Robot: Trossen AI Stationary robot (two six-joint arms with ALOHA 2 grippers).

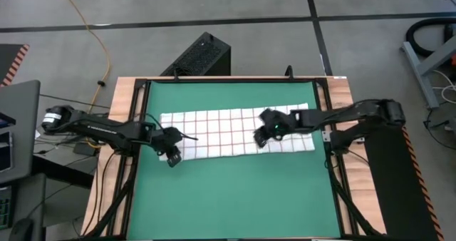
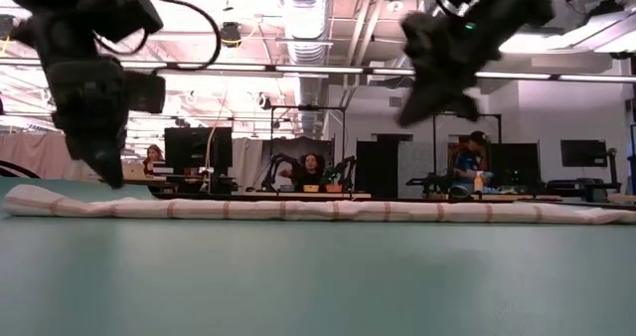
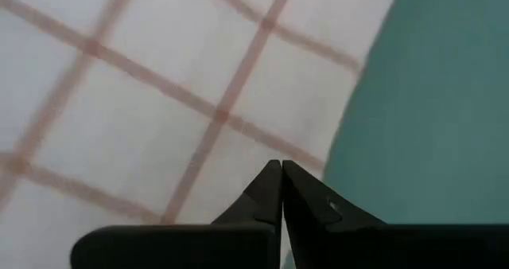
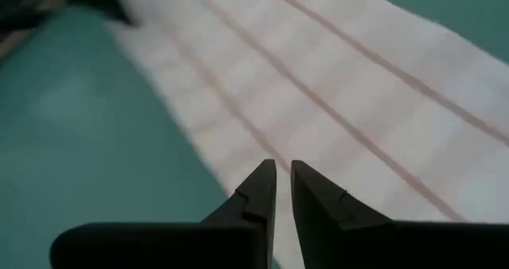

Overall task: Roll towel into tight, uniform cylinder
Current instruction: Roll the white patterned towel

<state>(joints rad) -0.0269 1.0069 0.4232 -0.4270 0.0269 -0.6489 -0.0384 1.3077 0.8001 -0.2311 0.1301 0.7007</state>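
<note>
With the thin white grid-lined towel (image 1: 239, 132) lying flat across the green mat (image 1: 228, 198), left gripper (image 3: 281, 170) pinched together, right gripper (image 4: 282, 169) slightly apart above it, both should advance evenly.

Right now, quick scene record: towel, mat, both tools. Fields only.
towel: flat band across the mat, long side running left to right, not a cylinder
mat: green, bare on the near side
left tool: shut, empty, above the towel's left end by its near edge
right tool: narrow gap, empty, above the towel's right part
contact: neither tool touches the towel
</note>
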